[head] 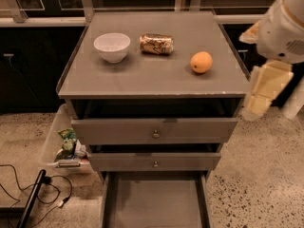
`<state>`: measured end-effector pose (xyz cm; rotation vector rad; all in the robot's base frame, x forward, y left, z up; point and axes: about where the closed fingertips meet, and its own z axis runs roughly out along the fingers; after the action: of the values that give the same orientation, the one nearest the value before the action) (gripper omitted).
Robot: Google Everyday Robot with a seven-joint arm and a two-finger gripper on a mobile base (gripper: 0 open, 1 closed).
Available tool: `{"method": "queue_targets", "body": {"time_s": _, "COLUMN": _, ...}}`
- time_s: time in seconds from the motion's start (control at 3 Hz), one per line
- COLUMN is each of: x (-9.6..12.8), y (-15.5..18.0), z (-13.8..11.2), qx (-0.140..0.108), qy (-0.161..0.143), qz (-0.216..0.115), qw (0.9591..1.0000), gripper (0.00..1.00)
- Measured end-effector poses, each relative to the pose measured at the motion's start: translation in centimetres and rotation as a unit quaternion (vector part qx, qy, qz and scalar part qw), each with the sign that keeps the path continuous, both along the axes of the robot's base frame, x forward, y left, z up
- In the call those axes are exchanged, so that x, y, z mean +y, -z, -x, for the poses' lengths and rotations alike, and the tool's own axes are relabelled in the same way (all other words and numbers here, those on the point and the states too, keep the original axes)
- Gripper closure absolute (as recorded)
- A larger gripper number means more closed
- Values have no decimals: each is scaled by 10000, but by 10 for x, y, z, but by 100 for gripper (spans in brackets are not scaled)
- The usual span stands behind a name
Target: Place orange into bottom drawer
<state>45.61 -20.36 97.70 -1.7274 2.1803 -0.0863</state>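
Note:
The orange (201,62) sits on the right part of the grey cabinet top (152,80), a little in from the right edge. The bottom drawer (154,203) is pulled out at the foot of the cabinet; its flat grey floor shows nothing in it. My gripper (259,99), pale yellow under the white arm (285,27), hangs off the cabinet's right side. It is to the right of the orange and higher, beside the top's front right corner, and apart from the orange.
A white bowl (112,46) and a tan-and-brown can (156,44) lying on its side stand left of the orange. Two upper drawer fronts (154,131) with brass knobs stick out slightly. A clear bin with packets (66,148) and cables (28,194) are on the floor at left.

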Motion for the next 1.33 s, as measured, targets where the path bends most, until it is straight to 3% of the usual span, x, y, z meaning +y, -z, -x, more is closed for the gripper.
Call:
{"method": "queue_targets", "body": {"time_s": 0.33, "x": 14, "y": 1, "z": -40, "qx": -387, "qy": -295, "qz": -293, "qw": 9984, "gripper": 0}}
{"method": "queue_targets", "body": {"time_s": 0.67, "x": 19, "y": 9, "z": -80, "qx": -746, "qy": -575, "qz": -592, "qw": 9938, "gripper": 0}}
{"method": "queue_targets", "body": {"time_s": 1.0, "x": 13, "y": 23, "z": -112, "qx": -898, "qy": -735, "qz": -966, "qw": 9885, "gripper": 0}}
{"method": "queue_targets", "body": {"time_s": 1.33, "x": 13, "y": 23, "z": -112, "qx": -898, "qy": -734, "qz": -965, "qw": 9885, "gripper": 0}}
